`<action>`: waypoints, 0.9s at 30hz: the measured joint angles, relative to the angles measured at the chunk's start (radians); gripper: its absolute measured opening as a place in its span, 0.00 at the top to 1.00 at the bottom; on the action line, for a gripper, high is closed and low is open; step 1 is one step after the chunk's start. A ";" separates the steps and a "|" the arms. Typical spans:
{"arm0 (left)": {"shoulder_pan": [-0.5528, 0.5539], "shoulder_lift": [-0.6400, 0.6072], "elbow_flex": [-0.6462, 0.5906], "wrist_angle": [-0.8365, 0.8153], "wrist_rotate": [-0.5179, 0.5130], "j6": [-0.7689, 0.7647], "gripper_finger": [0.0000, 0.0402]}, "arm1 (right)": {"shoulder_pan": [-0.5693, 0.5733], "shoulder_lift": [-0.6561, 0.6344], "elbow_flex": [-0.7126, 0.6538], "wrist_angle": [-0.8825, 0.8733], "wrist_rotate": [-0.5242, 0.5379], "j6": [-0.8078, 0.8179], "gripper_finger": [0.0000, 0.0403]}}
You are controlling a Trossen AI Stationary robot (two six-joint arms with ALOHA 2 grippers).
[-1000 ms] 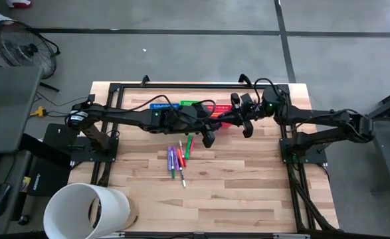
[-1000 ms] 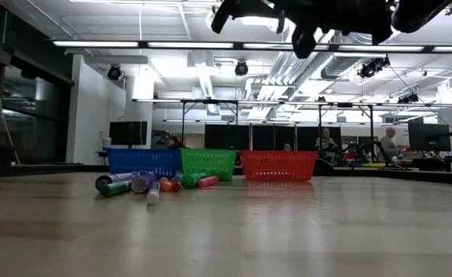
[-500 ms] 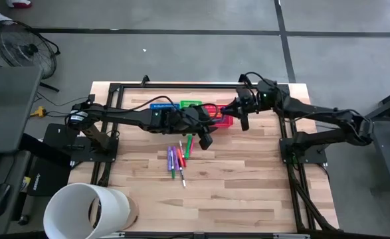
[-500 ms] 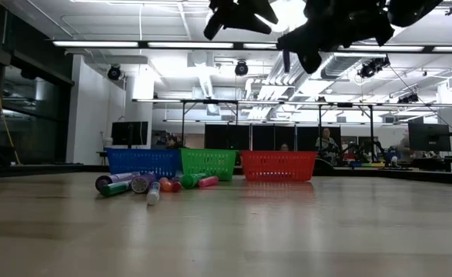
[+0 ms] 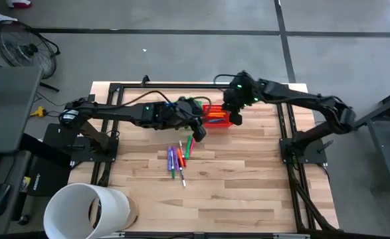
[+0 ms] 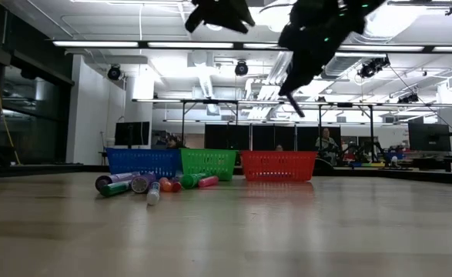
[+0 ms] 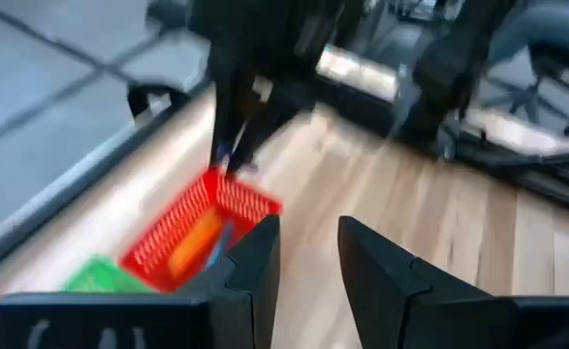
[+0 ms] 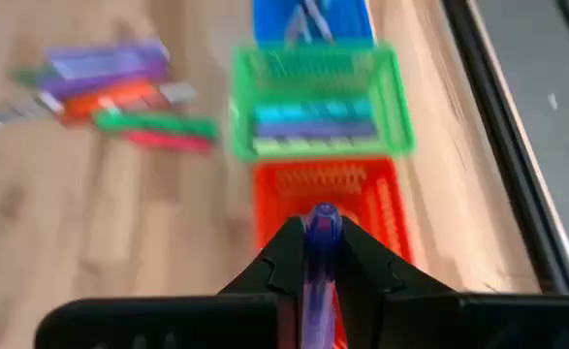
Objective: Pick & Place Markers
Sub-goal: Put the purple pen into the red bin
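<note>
My right gripper [image 8: 320,254] is shut on a purple marker [image 8: 321,225] and hangs above the red basket [image 5: 216,114], high over the table in the low view [image 6: 291,86]. My left gripper [image 7: 305,254] is open and empty, in the air at the red basket's near-left side [image 5: 198,131]. Several loose markers [image 5: 178,156] in purple, green, orange and red lie flat on the wood, also seen in the low view [image 6: 152,185]. The red basket [image 7: 202,228] holds an orange marker and a blue one. The green basket [image 8: 315,102] holds several markers. My right gripper pinches the purple marker between its two fingers, and the marker lies along them with its rounded end [image 8: 322,215] sticking out past the tips. It is lifted clear over the red basket [image 8: 328,189]. In the low view its lower end [image 6: 296,106] slants downward.
Blue [image 6: 143,161], green [image 6: 208,162] and red [image 6: 279,165] baskets stand in a row by the far edge. A white bucket [image 5: 88,209] sits off the near-left corner. Bare wood [image 5: 248,186] spreads across the near half. People sit in the room behind.
My right gripper, still holding the marker, has come down and now hangs over the red basket, tipped more downward. My left gripper has drawn back a little toward the far-left. The loose markers have stayed put.
</note>
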 joint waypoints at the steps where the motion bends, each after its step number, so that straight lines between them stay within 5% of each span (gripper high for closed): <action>1: 0.003 -0.007 0.002 0.002 -0.009 0.014 0.74 | 0.000 0.035 0.037 -0.036 0.028 -0.018 0.93; 14: 0.014 -0.086 0.000 -0.213 -0.034 0.137 0.74 | 0.067 0.423 0.389 -0.340 0.149 -0.139 0.93; 27: 0.091 -0.163 -0.003 -0.319 -0.014 0.271 0.74 | 0.091 0.604 0.438 -0.403 0.264 -0.176 0.93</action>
